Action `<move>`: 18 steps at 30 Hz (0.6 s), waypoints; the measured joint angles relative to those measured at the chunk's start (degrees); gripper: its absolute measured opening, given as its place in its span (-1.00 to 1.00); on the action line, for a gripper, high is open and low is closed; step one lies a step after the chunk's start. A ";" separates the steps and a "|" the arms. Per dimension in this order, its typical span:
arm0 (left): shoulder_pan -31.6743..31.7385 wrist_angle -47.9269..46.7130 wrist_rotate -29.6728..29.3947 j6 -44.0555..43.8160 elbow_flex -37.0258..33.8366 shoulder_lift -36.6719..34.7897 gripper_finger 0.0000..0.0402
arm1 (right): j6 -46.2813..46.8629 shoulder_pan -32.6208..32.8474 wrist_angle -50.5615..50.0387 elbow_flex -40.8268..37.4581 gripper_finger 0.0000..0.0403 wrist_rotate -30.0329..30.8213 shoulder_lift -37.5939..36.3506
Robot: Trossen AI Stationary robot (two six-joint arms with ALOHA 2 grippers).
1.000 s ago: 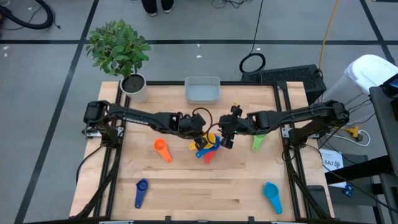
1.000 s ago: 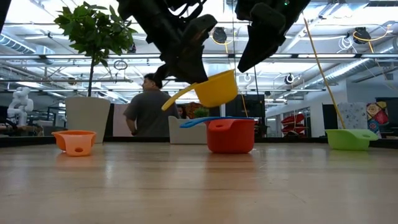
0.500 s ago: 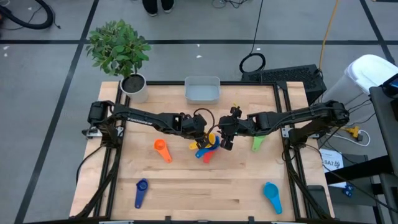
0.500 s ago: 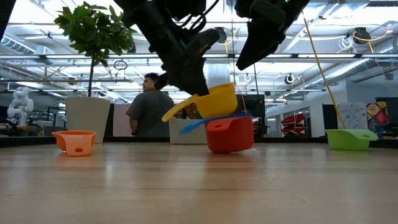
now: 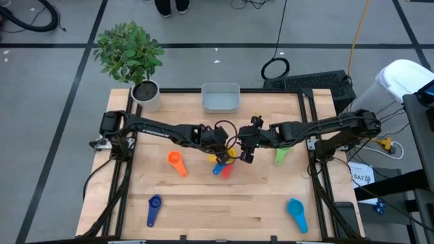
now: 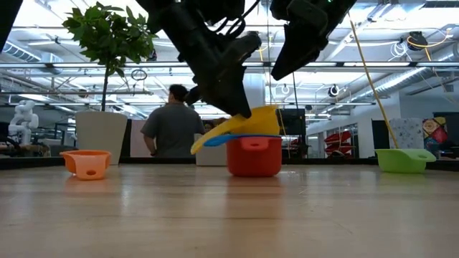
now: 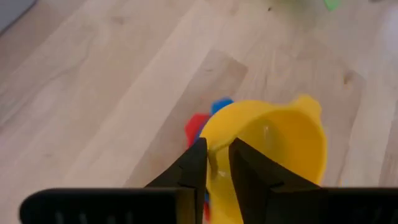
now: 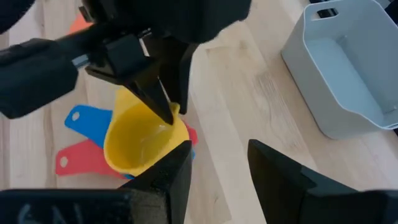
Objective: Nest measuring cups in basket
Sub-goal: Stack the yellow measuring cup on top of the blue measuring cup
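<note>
Pale wooden boards make up the surface (image 5: 203, 203), with a leafy plant in a round white pot (image 5: 147, 93) at its far left corner. At the middle of the far edge stands the basket (image 5: 220, 97) — the right wrist view looks into it and shows nothing inside.

Near the middle of the surface sits a stack: the red cup (image 6: 253, 156) stands on the wood, the bright blue cup (image 6: 215, 140) rests in it with its handle sticking out, and the yellow cup (image 6: 251, 122) sits tilted on top of both. The left hand (image 7: 216, 163) is opening its fingers on the yellow cup's rim at the handle side, one finger inside the bowl and one outside. The right hand (image 8: 217, 162) hovers just beside the stack on its right, fingers apart and gripping nothing, with the yellow cup seen to the left of its fingertips.

Other cups lie scattered — the orange cup (image 5: 176, 163) left of the stack, the green cup (image 5: 281, 155) to the right under the right arm, the dark blue cup (image 5: 154, 209) near the front left, and the teal cup (image 5: 297, 213) near the front right. All four are well apart from the basket and from each other.

Beyond the surface, the low view shows a person (image 6: 171, 129) standing in the room, turned away.
</note>
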 joint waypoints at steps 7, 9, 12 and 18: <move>-0.02 -0.27 0.72 0.03 -0.02 -0.04 -0.62 | -0.01 0.00 -0.03 0.00 -0.25 -0.04 0.00; 0.02 -0.37 2.62 0.02 -0.02 -0.06 -0.62 | -0.03 0.00 -0.08 0.00 -0.25 -0.04 0.00; 0.00 -0.80 4.24 0.06 -0.02 -0.04 -0.61 | -0.03 0.00 -0.19 0.00 -0.25 -0.06 0.00; 0.00 -2.10 4.29 0.94 -0.08 -0.94 -0.61 | -0.07 0.01 -0.32 -0.40 -0.25 -1.75 0.00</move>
